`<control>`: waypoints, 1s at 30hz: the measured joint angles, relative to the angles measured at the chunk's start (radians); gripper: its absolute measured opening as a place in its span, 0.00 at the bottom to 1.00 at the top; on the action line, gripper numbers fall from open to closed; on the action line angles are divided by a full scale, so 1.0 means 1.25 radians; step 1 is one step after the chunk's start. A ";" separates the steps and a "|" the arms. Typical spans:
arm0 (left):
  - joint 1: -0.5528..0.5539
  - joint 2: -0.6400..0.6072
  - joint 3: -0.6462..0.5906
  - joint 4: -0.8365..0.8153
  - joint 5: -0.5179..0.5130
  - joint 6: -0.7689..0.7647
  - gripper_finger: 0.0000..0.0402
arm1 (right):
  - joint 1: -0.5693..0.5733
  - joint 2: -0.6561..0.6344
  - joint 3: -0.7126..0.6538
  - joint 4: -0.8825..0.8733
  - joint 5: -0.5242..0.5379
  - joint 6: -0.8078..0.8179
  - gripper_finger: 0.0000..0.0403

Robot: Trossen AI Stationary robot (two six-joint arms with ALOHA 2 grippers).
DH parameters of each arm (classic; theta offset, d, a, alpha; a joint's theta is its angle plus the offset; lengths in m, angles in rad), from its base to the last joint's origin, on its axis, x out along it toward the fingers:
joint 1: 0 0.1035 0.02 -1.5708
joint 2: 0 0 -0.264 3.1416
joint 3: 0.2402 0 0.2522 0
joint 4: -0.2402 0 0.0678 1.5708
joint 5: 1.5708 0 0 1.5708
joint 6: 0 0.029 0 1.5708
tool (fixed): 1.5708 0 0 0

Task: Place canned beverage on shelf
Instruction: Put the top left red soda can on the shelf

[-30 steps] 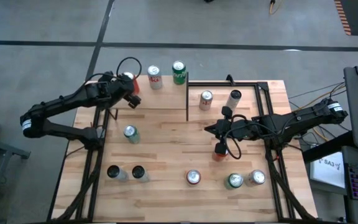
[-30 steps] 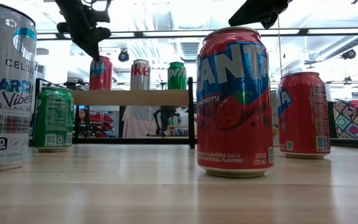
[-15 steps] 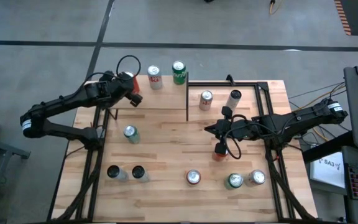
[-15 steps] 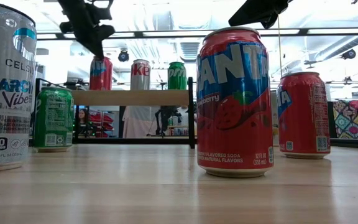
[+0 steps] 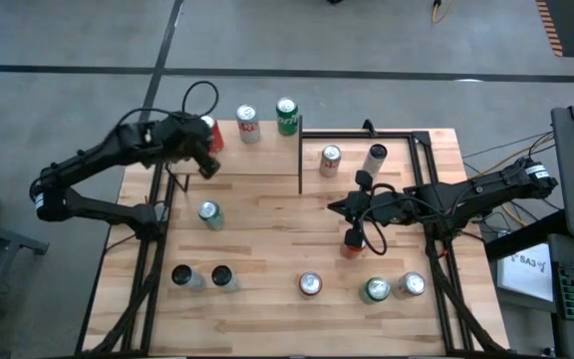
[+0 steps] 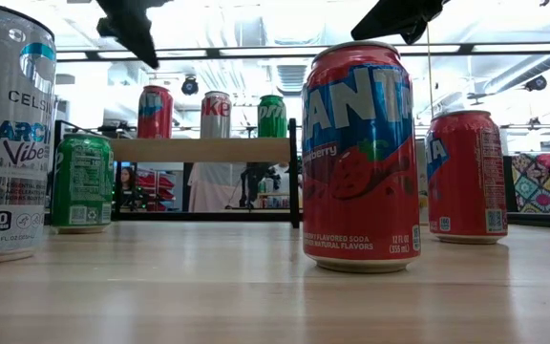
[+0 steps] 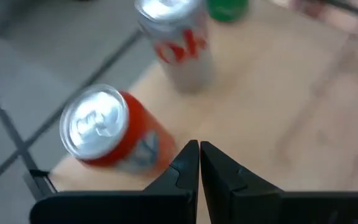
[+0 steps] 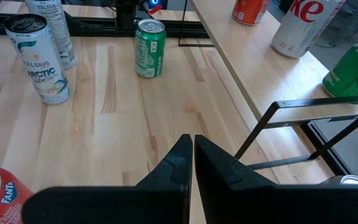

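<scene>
Moved since the earlier frames: left tool [image 5: 205, 160] has drawn back from the red can [image 5: 208, 133] toward the left bench edge and sits higher in the low view [image 6: 139, 38]; the red can stands free on the shelf [image 5: 257, 155]. Right arm unchanged.

Item 1, left tool: fingers pressed together, empty, hovering just beside the red can, not touching it. Its wrist view shows the closed fingertips [image 7: 199, 163] with the red can [image 7: 114, 134] near them and a silver can [image 7: 176, 37] beyond.

Item 2, right tool [image 5: 337, 206]: closed, empty, held over the bench middle, well apart from the shelf. Its wrist view shows the shut tips [image 8: 191, 155] above bare planks.

Item 3, shelf: light wood board on thin black posts at the far side of the bench [image 5: 267, 249]. It carries 3 upright cans in a row: red can at the left end, silver can [image 5: 248, 123] in the middle, green can [image 5: 286, 116] at the right end. In the low view they stand side by side, apart from one another [image 6: 155, 111] [image 6: 216, 114] [image 6: 271, 115].

Item 4, bench stock, all upright: a green can [image 5: 208, 212] on the left, 2 dark-topped cans [image 5: 182, 276] [image 5: 222, 276] at the near left, 2 cans [image 5: 330, 158] [image 5: 376, 157] right of the shelf, a red Fanta can [image 5: 353, 242] under the right arm, and 3 cans [image 5: 310, 285] [image 5: 376, 290] [image 5: 412, 285] at the near right.
</scene>
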 joint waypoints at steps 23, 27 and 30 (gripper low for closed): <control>0.046 0.155 0.041 -0.098 -0.137 0.266 0.00 | 0.000 0.000 0.000 0.000 0.000 0.008 0.02; 0.066 0.163 0.045 -0.091 -0.140 0.264 0.00 | 0.000 0.000 0.000 0.000 0.000 0.008 0.02; 0.078 0.166 0.045 -0.065 -0.140 0.261 0.00 | 0.000 0.000 0.000 0.000 0.000 0.008 0.02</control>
